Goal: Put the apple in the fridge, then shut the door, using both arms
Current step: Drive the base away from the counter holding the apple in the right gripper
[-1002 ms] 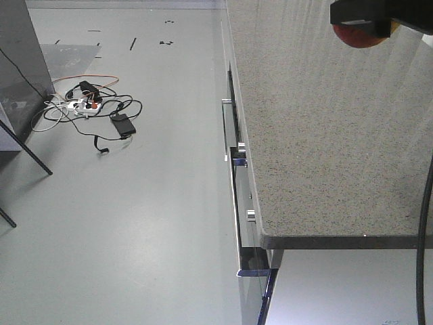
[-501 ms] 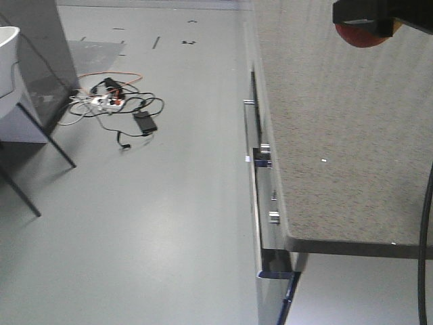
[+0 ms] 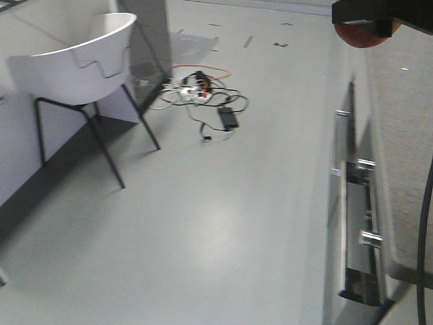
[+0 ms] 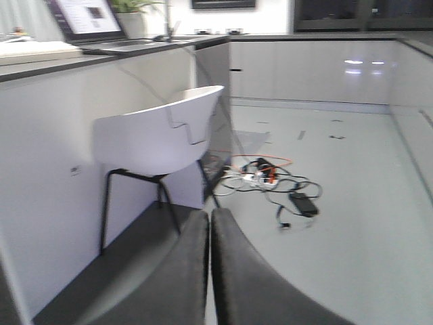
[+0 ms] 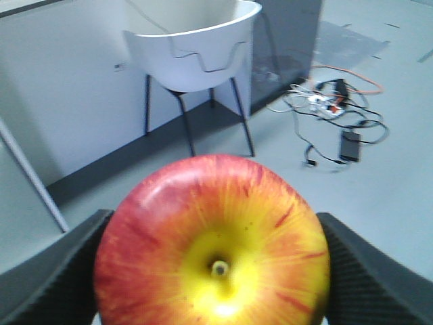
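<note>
The apple point(image 5: 213, 244), red with a yellow patch round its stem dimple, fills the right wrist view. My right gripper point(image 5: 213, 274) is shut on it, one black finger point(image 5: 57, 274) on each side. In the front view the apple point(image 3: 362, 36) shows under the black right gripper point(image 3: 365, 20) at the top right, held high above the floor. My left gripper point(image 4: 210, 227) is shut and empty, its two dark fingers pressed together and pointing out roughly level near a chair. The fridge and its door are out of view.
A white shell chair point(image 3: 81, 61) on black legs stands at the left, beside a dark grey cabinet point(image 3: 152, 30). A tangle of cables with a power strip point(image 3: 203, 95) lies on the grey floor. A speckled counter with drawer handles point(image 3: 358, 223) runs along the right.
The front view has swung to the left: the counter slid to the right edge and the white chair came into view. The apple stays in my right gripper.
</note>
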Motion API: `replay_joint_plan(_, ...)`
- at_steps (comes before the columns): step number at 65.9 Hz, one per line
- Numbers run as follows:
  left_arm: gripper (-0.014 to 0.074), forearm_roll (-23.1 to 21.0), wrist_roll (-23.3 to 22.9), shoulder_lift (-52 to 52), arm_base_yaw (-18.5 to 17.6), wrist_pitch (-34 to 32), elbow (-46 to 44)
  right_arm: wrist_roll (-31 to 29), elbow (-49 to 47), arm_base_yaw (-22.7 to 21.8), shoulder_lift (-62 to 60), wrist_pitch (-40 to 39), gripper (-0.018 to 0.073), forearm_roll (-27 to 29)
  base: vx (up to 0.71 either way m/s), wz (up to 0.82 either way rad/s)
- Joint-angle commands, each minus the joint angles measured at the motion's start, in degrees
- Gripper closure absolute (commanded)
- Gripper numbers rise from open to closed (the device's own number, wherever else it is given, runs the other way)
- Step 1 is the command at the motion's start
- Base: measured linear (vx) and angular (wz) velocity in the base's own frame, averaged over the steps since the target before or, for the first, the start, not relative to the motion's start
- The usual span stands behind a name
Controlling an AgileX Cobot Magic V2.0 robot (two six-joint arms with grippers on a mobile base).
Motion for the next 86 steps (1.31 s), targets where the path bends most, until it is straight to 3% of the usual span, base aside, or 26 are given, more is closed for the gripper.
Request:
replay_joint_plan(1,0.0603,-0.3,0.0,-0.3,-0.3,-4.2,-1.2,-0.2,-1.8,-0.2,-1.8,-3.5,0.0438,2.3,-0.03,0.58)
replay_joint_plan(86,0.0603,-0.3,0.0,-0.3,-0.3,-4.2,-1.2,-0.2,-1.8,-0.2,-1.7,-3.5,0.0438,2.3,-0.03,0.45)
